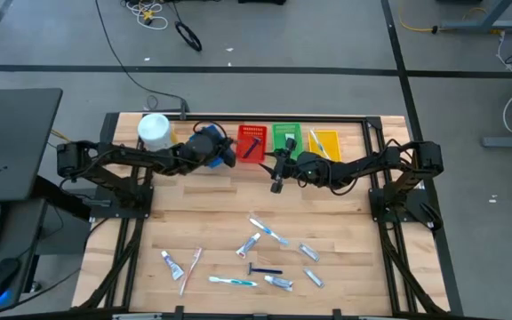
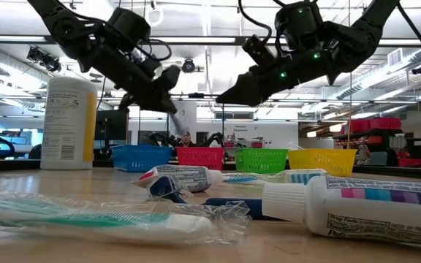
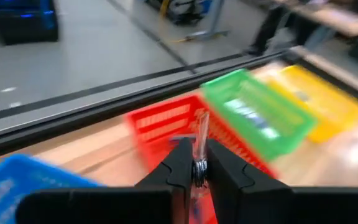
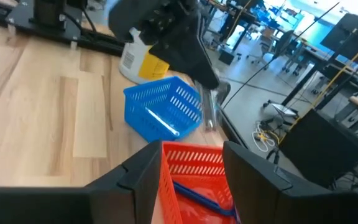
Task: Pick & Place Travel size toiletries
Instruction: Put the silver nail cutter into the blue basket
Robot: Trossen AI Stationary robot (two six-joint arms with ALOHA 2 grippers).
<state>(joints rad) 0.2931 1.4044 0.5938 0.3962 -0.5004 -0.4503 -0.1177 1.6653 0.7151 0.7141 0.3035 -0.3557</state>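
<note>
My left gripper [image 3: 199, 168] is up over the blue basket [image 4: 163, 112] and the red basket [image 3: 166, 124], shut on a slim clear-wrapped item [image 4: 211, 111]. My right gripper [image 4: 191, 162] hovers open near the red basket [image 1: 252, 142], holding nothing. Several toiletries lie flat on the near part of the table: toothpaste tubes [image 1: 249, 243], toothbrushes [image 1: 232, 281] and a dark blue razor [image 1: 263, 269]. One blue razor [image 1: 251, 146] lies in the red basket. My left gripper pinches the slim wrapped item between its two fingers [image 3: 182, 163]. Its free end [image 3: 202, 127] sticks out past the fingertips over the red basket. It is lifted clear of the table and baskets. What kind of toiletry it is cannot be told.
Blue, red, green [image 1: 285, 138] and yellow [image 1: 325, 142] baskets stand in a row along the far edge, with the large white canister [image 1: 155, 132] at their left. Bare wood lies between the baskets and the scattered items.
</note>
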